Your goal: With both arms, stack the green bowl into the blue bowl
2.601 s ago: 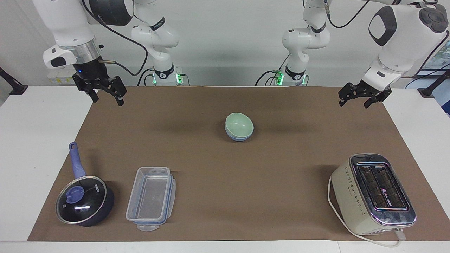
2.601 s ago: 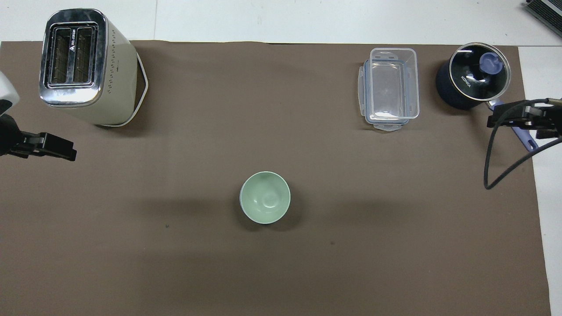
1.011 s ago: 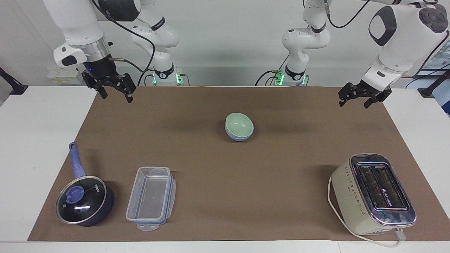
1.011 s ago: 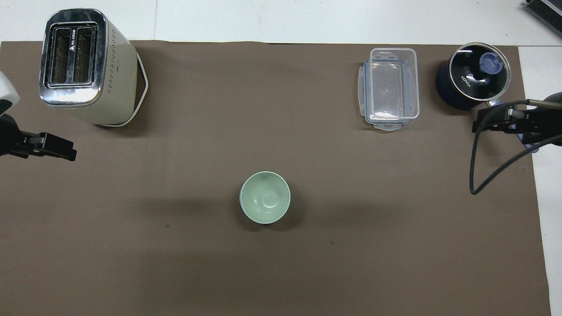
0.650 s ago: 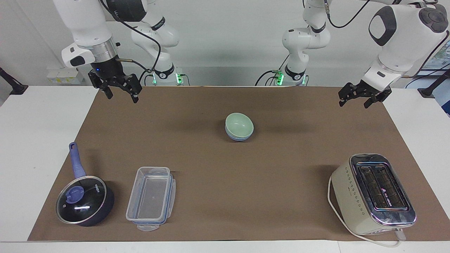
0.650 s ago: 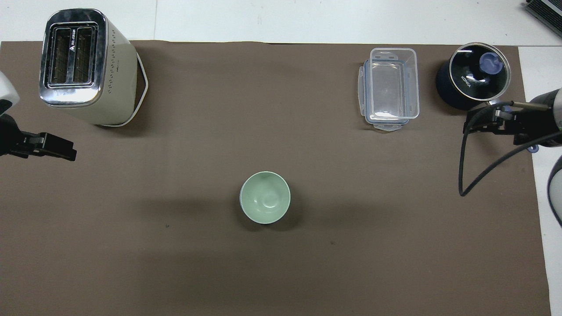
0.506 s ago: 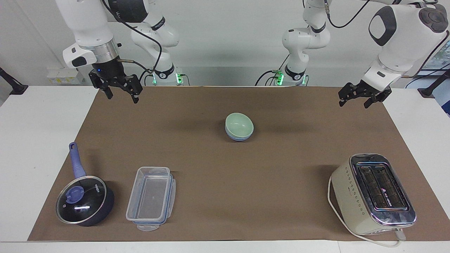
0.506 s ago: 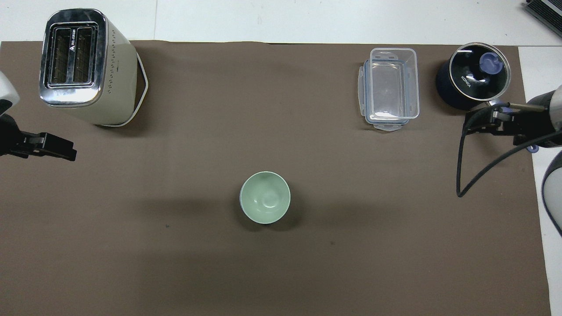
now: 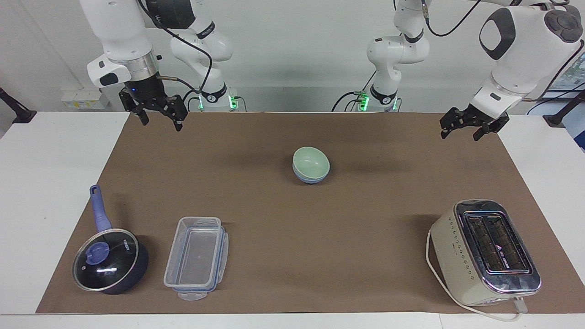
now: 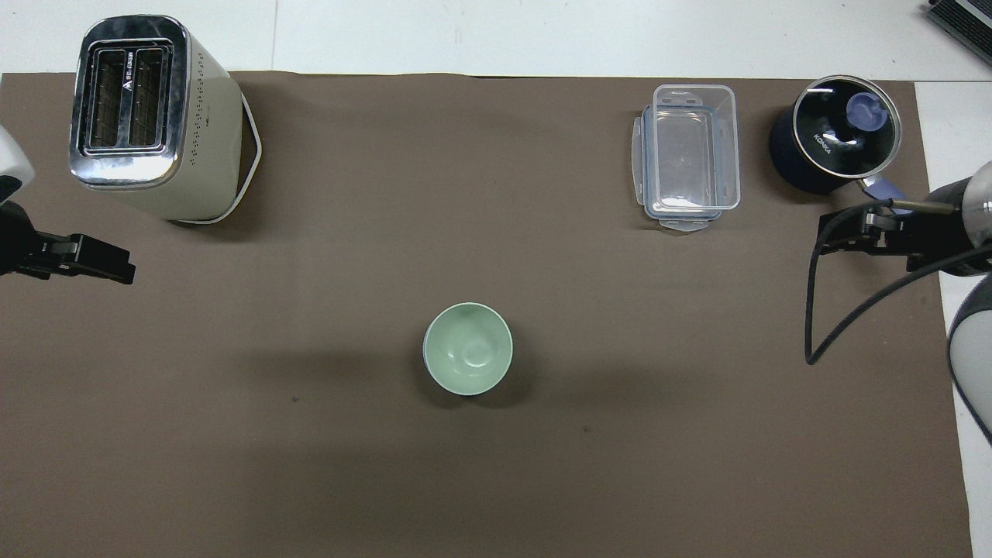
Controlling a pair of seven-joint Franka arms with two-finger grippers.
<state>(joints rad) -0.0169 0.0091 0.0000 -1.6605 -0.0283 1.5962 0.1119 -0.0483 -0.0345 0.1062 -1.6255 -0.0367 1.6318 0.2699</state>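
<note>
The pale green bowl (image 9: pixel 311 161) sits nested inside the light blue bowl (image 9: pixel 310 179) in the middle of the brown mat; only the blue bowl's lower wall shows under it. In the overhead view the green bowl (image 10: pixel 467 359) covers the blue one almost wholly. My right gripper (image 9: pixel 161 122) is open and empty, raised over the mat's corner at the right arm's end by the robots. My left gripper (image 9: pixel 460 134) is open and empty, raised over the mat's edge at the left arm's end; the left arm waits.
A cream toaster (image 9: pixel 484 251) stands farthest from the robots at the left arm's end. A clear plastic container (image 9: pixel 196 258) and a dark lidded saucepan (image 9: pixel 109 261) with a blue handle stand at the right arm's end, also farthest from the robots.
My right gripper has moved toward the table's middle along the robots' edge of the mat. The left arm and both bowls have not moved.
</note>
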